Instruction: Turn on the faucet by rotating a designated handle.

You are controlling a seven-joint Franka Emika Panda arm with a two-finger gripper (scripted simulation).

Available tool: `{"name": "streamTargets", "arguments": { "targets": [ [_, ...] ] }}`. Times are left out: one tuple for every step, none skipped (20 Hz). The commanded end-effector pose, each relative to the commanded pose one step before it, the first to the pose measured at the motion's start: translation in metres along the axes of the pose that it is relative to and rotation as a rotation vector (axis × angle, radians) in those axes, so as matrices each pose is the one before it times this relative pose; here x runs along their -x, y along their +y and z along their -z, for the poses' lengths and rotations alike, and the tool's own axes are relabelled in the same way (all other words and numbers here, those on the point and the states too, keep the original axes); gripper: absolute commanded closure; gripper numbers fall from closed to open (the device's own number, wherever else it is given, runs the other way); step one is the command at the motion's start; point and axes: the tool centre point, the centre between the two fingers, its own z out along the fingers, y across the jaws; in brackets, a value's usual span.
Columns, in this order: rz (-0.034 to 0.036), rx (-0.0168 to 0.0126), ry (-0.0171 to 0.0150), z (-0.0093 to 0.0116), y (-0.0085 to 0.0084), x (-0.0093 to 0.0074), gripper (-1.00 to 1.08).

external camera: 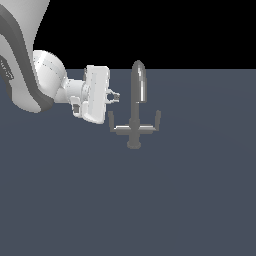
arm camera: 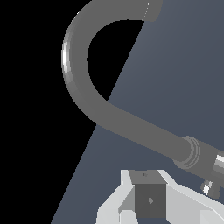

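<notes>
The faucet [external camera: 136, 107] is standing on the dark counter [external camera: 190, 200] just above the middle of the exterior frame, its tall round-tipped spout [external camera: 138, 82] rising over a crossbar with two upturned tabs. The pincer [external camera: 114, 95] is hanging at the exterior view's left of the spout, above the nearer tab [external camera: 111, 121] and, as far as this view shows, not touching it. Its fingertips are looking slightly parted with nothing between them, but they are too small here to call released or clenched, so I cannot tell.

To do this step well, I judge the pincer should be descending beside that tab, settling against its flat side low on the upright, then pushing along an arc around the faucet's stem instead of in a straight line, so the contact is not sliding off the tab's end.

The exterior view is giving the whole layout: both tabs, the base and the arm's approach. The wrist view is showing only the curved spout [arm camera: 109, 100] close up, its collar [arm camera: 189, 152], and part of the pincer body at the lower edge; neither tab is clearly appearing there.
</notes>
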Motion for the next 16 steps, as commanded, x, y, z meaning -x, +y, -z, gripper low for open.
{"name": "streamTargets", "arguments": {
  "targets": [
    [0.07325,-0.03052,-0.00607,0.00326,0.01023,0.00781,1.08],
    [0.02802,-0.01170,-0.00185,0.00135,0.00383,0.00321,1.08],
    [0.02668,-0.01117,-0.00153,0.00132,0.00360,0.00313,1.08],
    [0.02521,-0.01057,-0.00123,0.00128,0.00337,0.00302,1.08],
    [0.02371,-0.00996,-0.00097,0.00123,0.00312,0.00289,1.08],
    [0.02225,-0.00936,-0.00074,0.00118,0.00290,0.00276,1.08],
    [0.02077,-0.00875,-0.00055,0.00113,0.00267,0.00262,1.08],
    [0.01931,-0.00814,-0.00038,0.00107,0.00246,0.00247,1.08],
    [0.01786,-0.00753,-0.00024,0.00100,0.00225,0.00232,1.08],
    [0.01641,-0.00692,-0.00013,0.00094,0.00204,0.00215,1.08],
    [0.01497,-0.00631,-0.00004,0.00087,0.00185,0.00199,1.08],
    [0.01353,-0.00570,0.00003,0.00079,0.00165,0.00181,1.08],
    [0.01210,-0.00510,0.00008,0.00072,0.00147,0.00163,1.08],
    [0.01065,-0.00448,0.00011,0.00064,0.00128,0.00144,1.08],
    [0.00923,-0.00389,0.00013,0.00056,0.00110,0.00126,1.08],
    [0.00781,-0.00328,0.00013,0.00048,0.00093,0.00107,1.08]
  ]
}}
